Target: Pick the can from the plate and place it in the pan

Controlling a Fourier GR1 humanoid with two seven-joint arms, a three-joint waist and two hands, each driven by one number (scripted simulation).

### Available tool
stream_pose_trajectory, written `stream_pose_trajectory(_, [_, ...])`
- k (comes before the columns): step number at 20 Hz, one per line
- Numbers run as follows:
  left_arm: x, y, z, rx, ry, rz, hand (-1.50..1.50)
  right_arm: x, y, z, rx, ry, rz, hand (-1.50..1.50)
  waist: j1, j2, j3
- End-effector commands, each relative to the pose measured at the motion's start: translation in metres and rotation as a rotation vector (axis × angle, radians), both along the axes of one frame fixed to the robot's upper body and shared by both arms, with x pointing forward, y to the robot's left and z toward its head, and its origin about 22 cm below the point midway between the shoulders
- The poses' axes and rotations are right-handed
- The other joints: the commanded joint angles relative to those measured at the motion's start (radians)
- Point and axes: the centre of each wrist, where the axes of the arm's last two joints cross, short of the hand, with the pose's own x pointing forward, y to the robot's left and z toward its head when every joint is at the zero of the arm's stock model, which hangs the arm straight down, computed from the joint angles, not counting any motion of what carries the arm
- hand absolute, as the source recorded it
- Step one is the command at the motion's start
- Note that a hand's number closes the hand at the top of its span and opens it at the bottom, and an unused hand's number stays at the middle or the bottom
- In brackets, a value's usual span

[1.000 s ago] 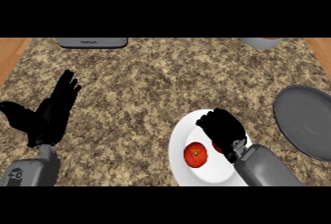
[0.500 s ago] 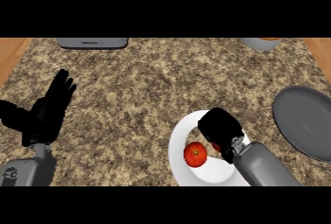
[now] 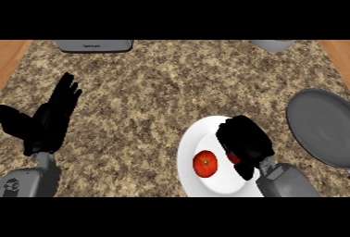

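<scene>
On the worktop (image 3: 171, 88), a plate (image 3: 198, 185) sits near the front edge, right of centre, with the pan (image 3: 321, 127) just beside it to the right. A tomato (image 3: 205, 164) lies on the plate. The right hand (image 3: 243, 141) is over the plate's right half, just right of the tomato, hiding most of the can (image 3: 233, 157). The left hand (image 3: 49, 120) rests at far left. At the back edge stand an appliance (image 3: 94, 45), left, and a container (image 3: 275, 45), right.
</scene>
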Motion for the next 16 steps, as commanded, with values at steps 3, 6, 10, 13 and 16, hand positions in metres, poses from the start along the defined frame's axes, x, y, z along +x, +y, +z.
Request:
stream_pose_trajectory(3, [-0.012, 0.013, -0.016, -0.009, 0.014, 0.046, 0.00, -0.036, -0.020, -0.010, 0.149, -0.051, -0.444, 1.50, -0.039, -0.005, 0.000])
stream_pose_trajectory(6, [-0.003, 0.000, -0.006, -0.004, 0.006, 0.020, 0.00, -0.056, -0.002, 0.032, 0.211, -0.283, -0.470, 1.50, -0.027, -0.005, 0.000])
stream_pose_trajectory(10, [0.001, 0.029, -0.006, -0.004, -0.022, 0.035, 0.00, -0.084, 0.003, 0.079, 0.228, -0.469, -0.489, 1.50, -0.014, -0.001, -0.002])
stream_pose_trajectory(13, [-0.006, 0.001, -0.006, 0.000, -0.022, -0.002, 0.00, -0.111, -0.009, 0.121, 0.236, -0.537, -0.495, 1.50, -0.006, -0.002, -0.001])
stream_pose_trajectory(16, [-0.011, 0.005, -0.016, -0.009, 0.002, 0.011, 0.00, -0.112, -0.016, 0.130, 0.257, -0.525, -0.556, 1.50, 0.007, 0.004, 0.000])
